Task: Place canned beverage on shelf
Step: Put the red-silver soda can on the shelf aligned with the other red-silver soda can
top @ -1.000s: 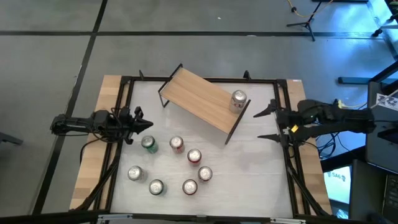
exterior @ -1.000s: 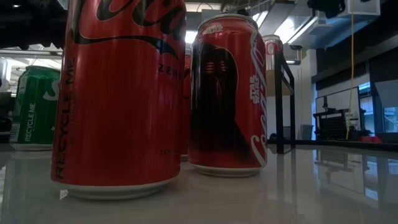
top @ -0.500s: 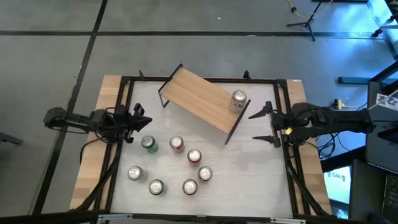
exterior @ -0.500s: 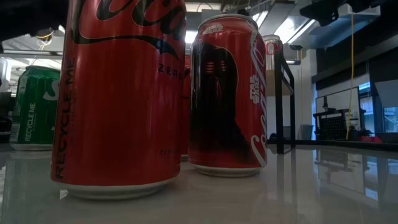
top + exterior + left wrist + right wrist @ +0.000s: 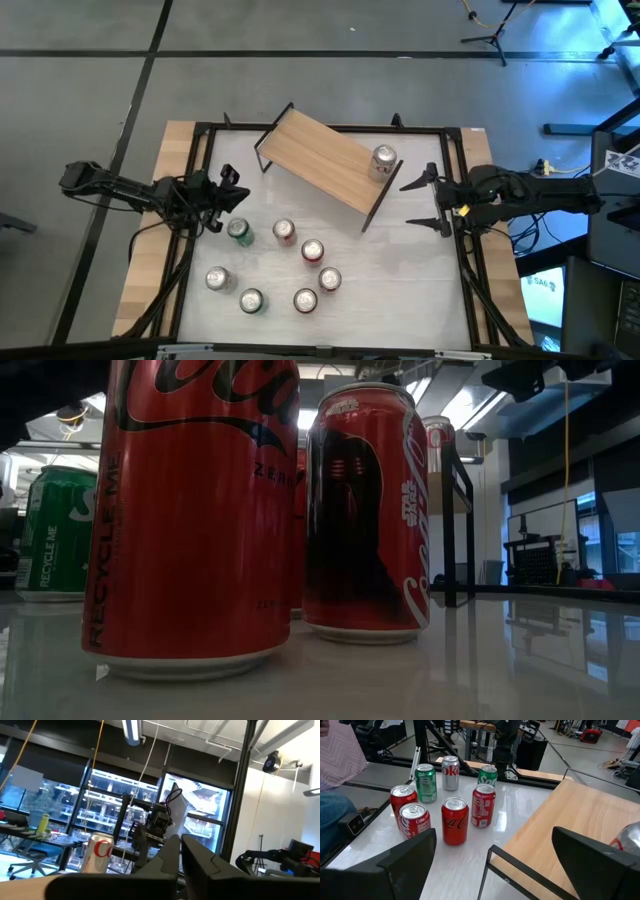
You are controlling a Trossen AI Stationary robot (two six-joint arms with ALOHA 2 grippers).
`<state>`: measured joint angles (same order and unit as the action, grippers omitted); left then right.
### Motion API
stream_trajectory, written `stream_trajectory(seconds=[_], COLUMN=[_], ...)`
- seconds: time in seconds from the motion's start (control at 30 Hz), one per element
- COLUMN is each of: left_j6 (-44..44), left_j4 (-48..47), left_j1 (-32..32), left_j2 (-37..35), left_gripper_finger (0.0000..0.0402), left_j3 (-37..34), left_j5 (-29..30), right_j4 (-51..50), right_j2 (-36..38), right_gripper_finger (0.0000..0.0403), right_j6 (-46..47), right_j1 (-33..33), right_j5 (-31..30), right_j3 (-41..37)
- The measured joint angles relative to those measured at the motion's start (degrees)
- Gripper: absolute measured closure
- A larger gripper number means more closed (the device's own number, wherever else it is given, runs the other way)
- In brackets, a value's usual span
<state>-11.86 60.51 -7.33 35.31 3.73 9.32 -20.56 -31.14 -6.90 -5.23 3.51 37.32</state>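
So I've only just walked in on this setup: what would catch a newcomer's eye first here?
Probably the light-wood shelf set at an angle at the table's far middle, with a single silver can standing at its right end. Next, the cluster of seven cans in red, green and silver on the white tabletop in front of it. The left gripper, shut, and the right gripper, wide open, flank them from the table's sides.

Light-wood shelf angled, silver can apparently upright atop

Seven cans standing in front of one shelf; one silver can on it.
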Motion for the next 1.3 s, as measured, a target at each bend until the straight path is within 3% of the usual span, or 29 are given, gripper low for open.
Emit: stream_trajectory(seconds=[0.27,0.47,0.67,0.83,1.0,1.17,1.3], left_j6=[0.0,3.2,4.4,6.3,5.6,-1.4,-7.7], left_j4=[0.1,-9.2,-17.9,-35.5,-60.7,-83.4,-95.1], left_j1=[0.0,0.1,0.1,0.1,0.0,-1.3,-3.7], left_j2=[0.4,1.9,6.1,8.7,13.3,19.1,23.1], left_gripper_finger=[0.0288,0.023,0.0199,0.0196,0.0197,0.0196,0.0196], left_j3=[3.3,11.0,19.6,30.4,44.4,56.4,61.8], left_j5=[0.4,0.5,0.6,1.4,5.5,7.1,7.3], right_j4=[0.0,-0.1,-0.1,-0.1,-0.2,-0.4,-0.6], right_j2=[0.0,0.0,0.0,0.0,0.0,0.0,0.0], right_gripper_finger=[0.0011,0.0011,0.0011,0.0011,0.0011,0.0011,0.0011], right_j6=[0.0,0.0,0.0,0.0,0.3,0.9,0.9], right_j1=[0.0,0.0,0.0,0.0,0.0,0.0,0.0], right_j5=[0.0,0.0,0.0,0.0,0.0,0.0,0.0], right_j3=[0.0,0.0,0.0,0.0,0.0,0.0,0.0])
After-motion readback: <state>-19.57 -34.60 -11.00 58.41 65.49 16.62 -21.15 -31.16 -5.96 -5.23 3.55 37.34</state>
